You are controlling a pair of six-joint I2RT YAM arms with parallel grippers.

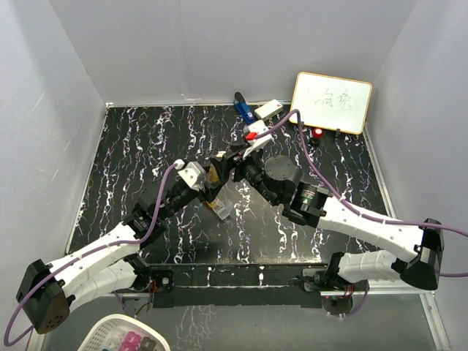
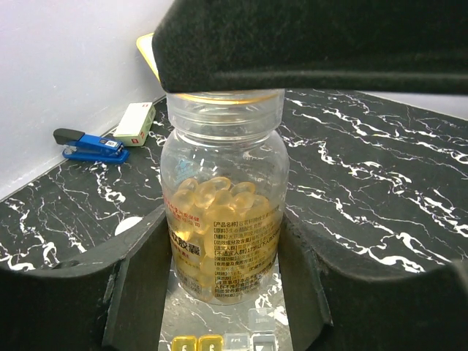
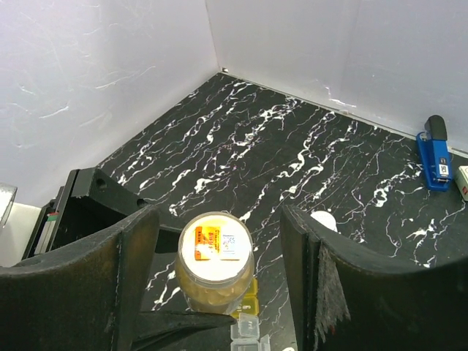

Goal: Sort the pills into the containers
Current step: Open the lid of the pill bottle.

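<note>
The left gripper is clamping the clear golden-amber capsule bottle; the right gripper is hovering wide-open over it; sorting seemingly not starting yet.

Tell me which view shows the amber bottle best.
Left wrist: the bottle fills the frame side-on, with its capsules and label plain to see. The right wrist view shows only its top, from above. The top external view catches just a small amber sliver.
</note>
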